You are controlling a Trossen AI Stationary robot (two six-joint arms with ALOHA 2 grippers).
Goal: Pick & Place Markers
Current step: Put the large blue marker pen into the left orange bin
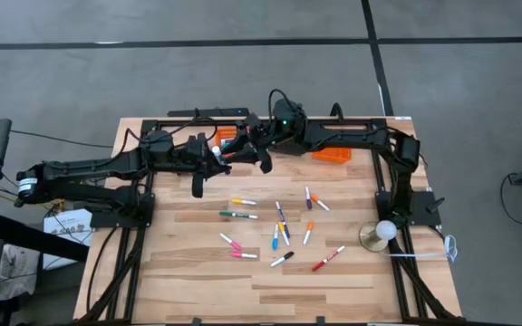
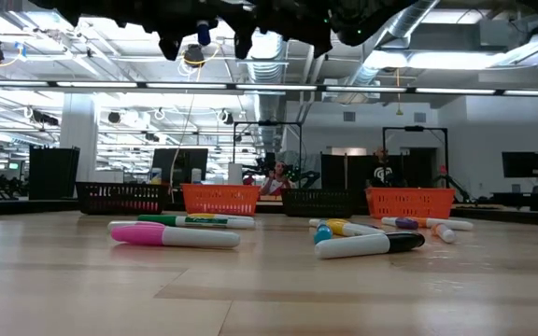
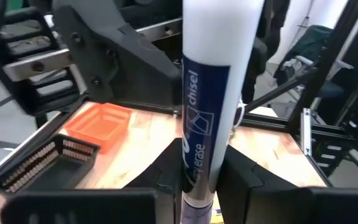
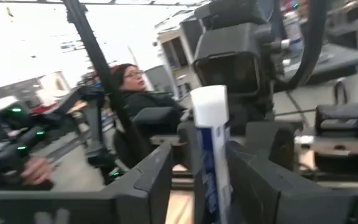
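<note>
Near the top centre of the high view, over the far side of the table (image 1: 198,294), the two arms meet nose to nose above the small baskets. The left gripper (image 3: 199,180) is clamped tight on a white-and-blue marker (image 3: 207,118), its fingers pinching the printed barrel. The same marker stands between the fingers of the right gripper (image 4: 199,180), white end up, but those fingers look parted a little to either side, so I judge that hand is letting go or nearly so; I can't tell for sure that it has lost contact. This looks like a hand-over in mid-air, left arm taking the pen. Below, in the middle of the frame, other markers (image 1: 279,231) lie scattered loose on the wood, pink, green, blue, orange. An orange basket (image 1: 332,154) sits just under the right arm, and a black basket (image 3: 45,162) beside that same orange one shows in the left wrist view. Next, I'd say, the right gripper needs to back clear without dragging the pen, then the left must carry it over a basket and drop it in.
</note>
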